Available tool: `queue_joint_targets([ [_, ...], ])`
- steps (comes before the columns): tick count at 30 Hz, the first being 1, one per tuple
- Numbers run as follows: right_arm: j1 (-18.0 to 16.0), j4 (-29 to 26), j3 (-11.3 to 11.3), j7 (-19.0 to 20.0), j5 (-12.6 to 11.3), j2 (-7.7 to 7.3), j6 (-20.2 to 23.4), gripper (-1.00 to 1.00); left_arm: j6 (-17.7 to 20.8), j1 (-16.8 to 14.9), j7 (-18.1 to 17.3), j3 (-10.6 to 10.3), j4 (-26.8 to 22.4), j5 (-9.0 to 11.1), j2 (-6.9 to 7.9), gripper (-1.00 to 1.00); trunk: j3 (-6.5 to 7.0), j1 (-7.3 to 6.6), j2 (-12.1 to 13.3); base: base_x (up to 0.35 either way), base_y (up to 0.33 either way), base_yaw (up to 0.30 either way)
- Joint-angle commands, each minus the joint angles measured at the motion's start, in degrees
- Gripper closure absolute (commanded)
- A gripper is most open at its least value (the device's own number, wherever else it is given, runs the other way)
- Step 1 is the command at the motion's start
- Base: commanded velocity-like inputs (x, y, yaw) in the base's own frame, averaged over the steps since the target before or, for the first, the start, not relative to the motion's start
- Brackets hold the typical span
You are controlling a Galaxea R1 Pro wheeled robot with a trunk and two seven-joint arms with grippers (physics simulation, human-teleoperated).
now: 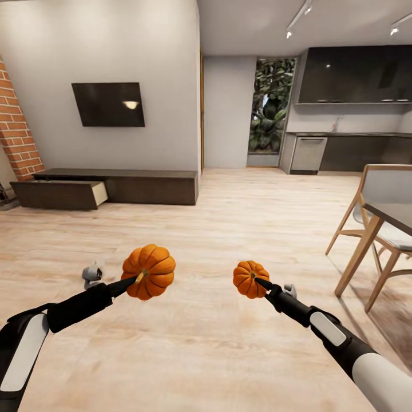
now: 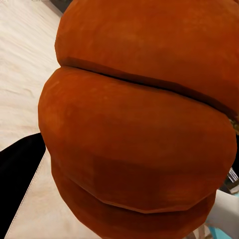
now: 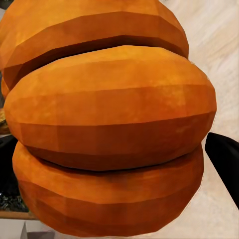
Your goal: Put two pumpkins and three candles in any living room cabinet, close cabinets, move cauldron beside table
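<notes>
Left gripper (image 1: 136, 280) is closing on the bigger pumpkin (image 1: 149, 271), fingers narrowed to a dark tip pressing in beside the stem; how wide the jaws are standing cannot be read, since the fruit is covering them. The pumpkin is sitting at the gripper's tip, held up above the wood floor (image 1: 217, 229). In the left wrist view the same pumpkin (image 2: 139, 124) is crowding the lens, its ribs running across, with one black finger (image 2: 20, 179) edging in at its side.

Right gripper (image 1: 264, 284) is gripping the smaller pumpkin (image 1: 250, 278) the same way, dark tip meeting it by the stem, fruit riding just ahead of the fingers. In the right wrist view that pumpkin (image 3: 107, 119) is blocking nearly everything; a black finger (image 3: 224, 162) is peeking past its flank. Jaw spread again hidden.

The two pumpkins are hanging well apart from each other, level, one ahead of each hand.

Far ahead of the left gripper, the long dark cabinet (image 1: 149, 186) is standing against the wall under the black TV (image 1: 108, 104), with one front section (image 1: 60, 194) standing out from the rest and pale wood showing at its end. Brick fireplace edge (image 1: 17, 137) is being cut off by the frame.

Beyond the right gripper, a wooden chair (image 1: 377, 217) and a table corner are running out of frame. A small grey object (image 1: 91, 274) beside the left arm is hard to make out.
</notes>
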Motion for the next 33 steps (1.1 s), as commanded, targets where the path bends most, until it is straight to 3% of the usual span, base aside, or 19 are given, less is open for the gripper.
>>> queue_joint_targets([
  [1,-0.1,0.0,0.2,0.1,-0.8,-0.06,0.2,1.00,0.5,0.0,-0.2,0.0,0.0,0.6,-0.01,1.00,-0.05,0.02,0.0,0.318,0.000,0.000],
  [33,-0.1,-0.1,0.2,0.1,-0.8,-0.06,0.1,1.00,0.5,0.0,-0.2,0.0,0.0,0.6,0.08,1.00,-0.05,0.02,0.0,0.318,0.000,0.000],
])
